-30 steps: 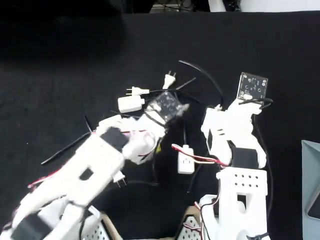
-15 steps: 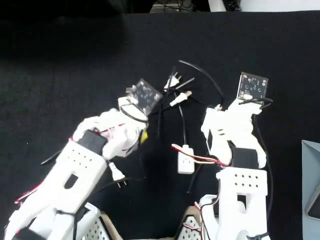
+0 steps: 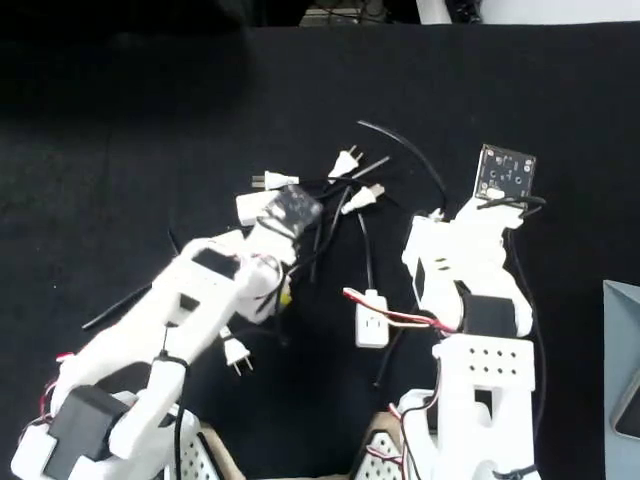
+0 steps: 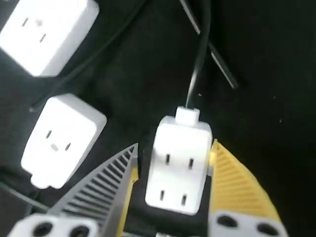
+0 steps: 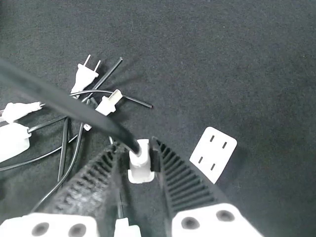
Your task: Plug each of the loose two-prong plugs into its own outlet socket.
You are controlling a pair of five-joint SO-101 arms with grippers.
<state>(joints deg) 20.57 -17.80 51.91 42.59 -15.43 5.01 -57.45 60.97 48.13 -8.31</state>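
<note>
Between fingers of left hand, not gripped: socket block, long axis along them, cord end outward (slots face wrist cam); right hand clamps plug.

Left wrist view: the outlet block at the left claw has its lower end in view between the fingers. A second outlet socket is cut off by the picture's edge.

Right wrist view: the prong end of the plug held in the right claw cannot be made out.

High view: a grey object at the right edge of the tabletop is cut off, and its kind is indeterminate.
</note>
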